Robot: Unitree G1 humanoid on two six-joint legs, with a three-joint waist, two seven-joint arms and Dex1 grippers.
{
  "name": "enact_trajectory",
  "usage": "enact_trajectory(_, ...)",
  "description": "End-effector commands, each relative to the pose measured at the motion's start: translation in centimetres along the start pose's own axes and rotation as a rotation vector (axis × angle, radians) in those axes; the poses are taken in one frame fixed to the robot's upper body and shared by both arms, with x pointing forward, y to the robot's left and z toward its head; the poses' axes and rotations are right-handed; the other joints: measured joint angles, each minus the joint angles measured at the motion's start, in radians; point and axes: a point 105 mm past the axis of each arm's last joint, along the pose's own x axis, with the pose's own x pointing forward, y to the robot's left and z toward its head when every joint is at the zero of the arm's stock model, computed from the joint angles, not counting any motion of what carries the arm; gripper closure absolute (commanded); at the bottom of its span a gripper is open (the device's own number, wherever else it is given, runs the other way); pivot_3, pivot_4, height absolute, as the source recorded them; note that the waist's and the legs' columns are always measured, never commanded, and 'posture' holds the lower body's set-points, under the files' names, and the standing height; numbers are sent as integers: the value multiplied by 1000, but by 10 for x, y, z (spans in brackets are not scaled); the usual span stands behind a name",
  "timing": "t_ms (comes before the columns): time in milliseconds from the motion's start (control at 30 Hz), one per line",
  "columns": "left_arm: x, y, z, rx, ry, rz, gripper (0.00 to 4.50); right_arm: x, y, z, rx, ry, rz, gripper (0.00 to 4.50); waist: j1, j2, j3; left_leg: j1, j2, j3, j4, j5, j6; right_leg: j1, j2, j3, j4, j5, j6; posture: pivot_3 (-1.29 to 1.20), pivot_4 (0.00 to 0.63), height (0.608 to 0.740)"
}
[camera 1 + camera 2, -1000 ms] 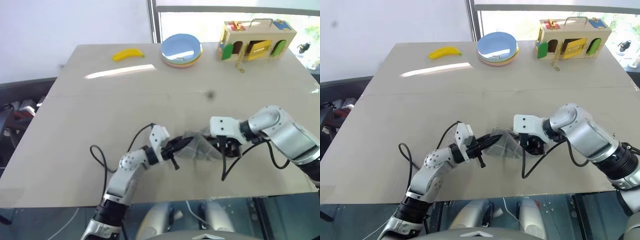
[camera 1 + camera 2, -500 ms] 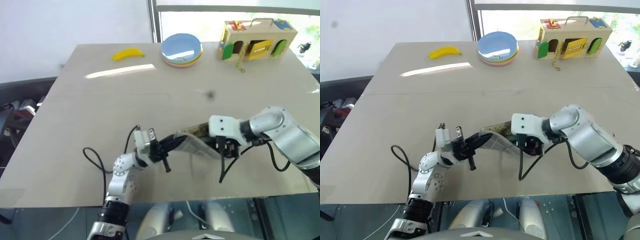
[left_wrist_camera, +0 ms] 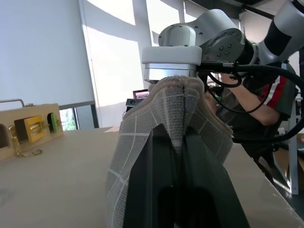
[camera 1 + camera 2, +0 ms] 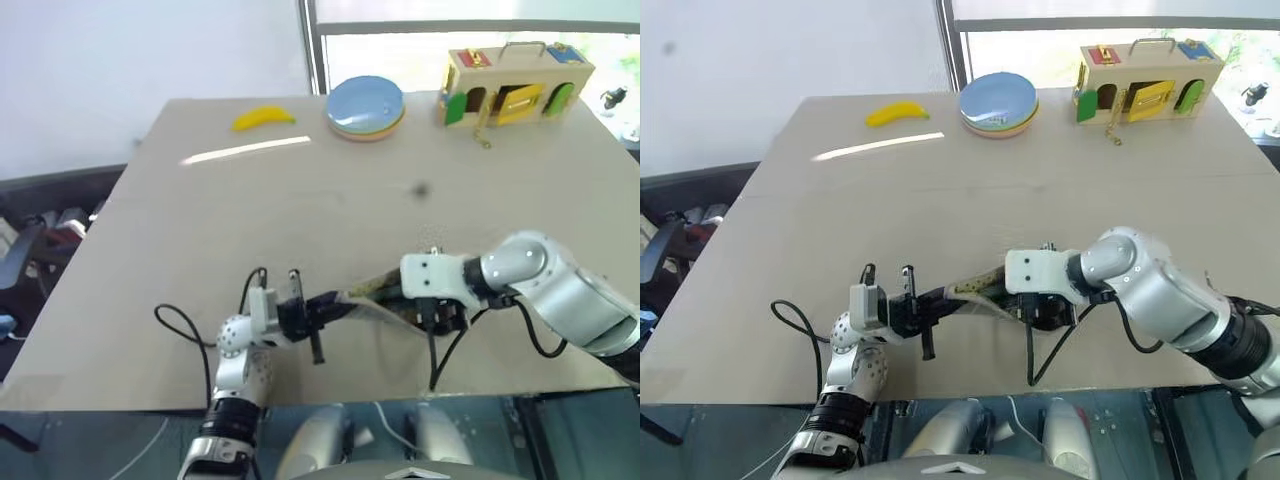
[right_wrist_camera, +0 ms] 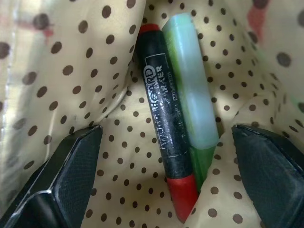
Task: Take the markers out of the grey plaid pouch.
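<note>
The grey plaid pouch hangs stretched between my two grippers just above the table's near edge. My left gripper is shut on one end of the pouch, its fingers pinching the fabric. My right gripper points down into the pouch's open mouth. In the right wrist view that gripper is open, a finger on each side of the markers. A dark marker with red ends and a pale green marker lie side by side on the tan dotted lining.
At the table's far side lie a yellow banana, stacked bowls and a wooden latch box. The near table edge runs just below my arms. A person's dark sleeve with a red and white stripe is visible behind my right arm.
My left gripper has drawn back to the left and rolled, pulling its end of the pouch taut. The right gripper stays in the pouch's mouth. The camera view has shifted.
</note>
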Motion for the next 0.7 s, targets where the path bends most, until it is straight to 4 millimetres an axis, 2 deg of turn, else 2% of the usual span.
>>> enact_trajectory(33,-8,13,0,-4,23,114,4500,1,1,3,-14,0,22,48,-2,2,-1,0,0,0,0,0,0,1,0,0,0,0,0,0,150,740)
enact_trajectory(100,-6,17,1,-10,51,128,4500,0,-2,3,-19,2,9,48,-2,0,0,1,0,-1,0,0,0,1,1,0,1,0,0,0,150,740)
enact_trajectory(167,-3,26,7,-15,128,131,4500,-1,-6,2,-15,2,-8,48,-3,-6,4,0,0,-2,1,2,-4,1,1,-1,1,0,0,0,150,740)
enact_trajectory(200,-1,29,14,-14,143,135,4500,-1,-7,2,-12,2,-14,48,-5,-11,7,0,0,-2,1,2,-4,0,1,-1,1,0,0,0,150,740)
enact_trajectory(300,7,39,40,-14,146,155,4500,-2,-7,0,-7,4,-21,48,-4,-16,9,-5,-1,-2,3,2,-4,-4,0,-1,1,0,0,0,150,740)
enact_trajectory(400,12,32,48,31,246,85,4500,0,-7,-2,-5,8,-23,48,-2,-20,12,-8,-1,-3,3,2,-4,-5,0,-1,-2,0,0,0,150,740)
enact_trajectory(500,12,29,49,47,261,80,4500,4,-7,-3,-6,8,-22,48,-1,-20,12,-8,-1,-2,1,2,-4,-6,0,-1,-4,0,0,0,150,740)
enact_trajectory(700,5,16,33,68,312,47,4500,15,-9,-10,-31,35,-14,48,-1,-20,12,-8,0,-2,1,2,-5,-6,0,-1,-4,0,0,0,150,740)
